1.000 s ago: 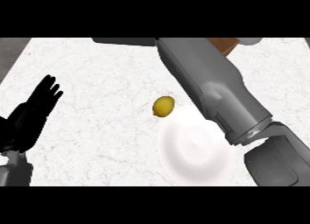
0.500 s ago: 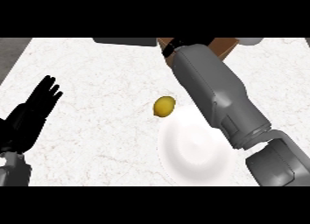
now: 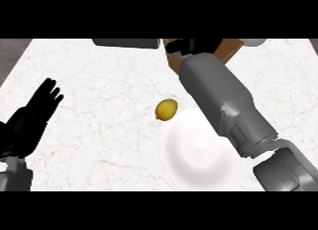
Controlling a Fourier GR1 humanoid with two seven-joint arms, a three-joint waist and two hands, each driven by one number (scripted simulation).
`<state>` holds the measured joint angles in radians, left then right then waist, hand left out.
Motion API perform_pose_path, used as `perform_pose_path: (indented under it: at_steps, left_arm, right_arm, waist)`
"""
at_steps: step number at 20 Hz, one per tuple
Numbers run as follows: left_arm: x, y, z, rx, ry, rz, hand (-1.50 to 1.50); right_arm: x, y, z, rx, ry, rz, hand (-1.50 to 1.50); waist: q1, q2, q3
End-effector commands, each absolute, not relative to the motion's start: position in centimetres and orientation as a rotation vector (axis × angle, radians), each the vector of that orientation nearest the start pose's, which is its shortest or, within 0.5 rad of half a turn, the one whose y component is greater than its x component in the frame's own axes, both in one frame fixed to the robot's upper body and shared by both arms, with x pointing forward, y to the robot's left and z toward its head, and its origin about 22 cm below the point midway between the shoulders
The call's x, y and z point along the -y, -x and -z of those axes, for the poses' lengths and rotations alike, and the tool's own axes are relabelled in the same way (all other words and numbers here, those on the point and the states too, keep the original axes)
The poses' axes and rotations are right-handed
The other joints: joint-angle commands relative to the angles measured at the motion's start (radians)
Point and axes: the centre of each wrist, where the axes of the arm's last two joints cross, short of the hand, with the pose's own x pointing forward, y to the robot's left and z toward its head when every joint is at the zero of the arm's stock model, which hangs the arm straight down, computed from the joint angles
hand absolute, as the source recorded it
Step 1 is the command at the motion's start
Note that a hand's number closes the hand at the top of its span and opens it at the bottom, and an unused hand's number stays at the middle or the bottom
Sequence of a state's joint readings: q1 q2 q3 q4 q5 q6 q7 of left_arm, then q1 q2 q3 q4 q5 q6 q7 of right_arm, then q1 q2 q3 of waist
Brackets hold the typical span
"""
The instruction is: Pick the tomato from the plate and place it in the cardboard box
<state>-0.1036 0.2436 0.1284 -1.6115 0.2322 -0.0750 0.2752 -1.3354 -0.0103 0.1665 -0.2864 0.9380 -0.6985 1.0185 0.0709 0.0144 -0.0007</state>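
Two grey forearms come up from the lower edge of the head view, over a white marbled tabletop. The left hand shows at the view's left side, black, its fingers straight and spread with the tips pointing toward the far edge; it holds nothing and rests apart from everything else on the tabletop.

The right forearm runs in a long diagonal from the lower right corner to the far middle of the tabletop. The right hand shows there only as a small black shape at the top of the scene, lying over a brown cardboard box. Whether its fingers are curled or straight cannot be told, and no tomato can be made out in it or in the box; the inside of the box is hidden by the hand and forearm.

A white round plate lies near the middle of the tabletop, toward the near side, its right part covered by the right forearm. The bare part of the plate carries nothing. Just beyond the plate's far left rim lies a small yellow oval fruit, like a lemon, on the tabletop itself, just beside the forearm. A grey object lies at the far edge, left of the box.
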Motion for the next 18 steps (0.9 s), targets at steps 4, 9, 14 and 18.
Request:
perform_pose_path:
  at_steps: [4, 9, 14, 18]
  left_arm:
    - [-31.3, -26.5, -6.4, 1.458, -0.039, -0.021, 0.0]
    - [-31.5, -26.4, -6.2, 1.435, -0.043, -0.06, 0.0]
    - [-33.4, -24.4, -5.9, 1.42, -0.074, -0.056, 0.0]
    - [-32.0, -24.1, -5.0, 1.404, -0.057, -0.075, 0.0]
  right_arm:
    - [4.2, -44.6, -14.3, 1.318, 1.168, 0.261, -1.5]
    - [4.9, -44.2, -12.6, 1.331, 1.145, 0.351, -1.5]
    - [5.2, -43.3, -12.2, 1.367, 1.098, 0.409, -1.5]
    - [4.5, -41.3, -11.7, 1.38, 1.068, 0.327, -1.5]
  waist:
    - [-0.039, -0.012, 0.0]
    - [-0.068, -0.021, 0.0]
    - [-0.094, -0.036, 0.0]
    - [-0.098, -0.038, 0.0]
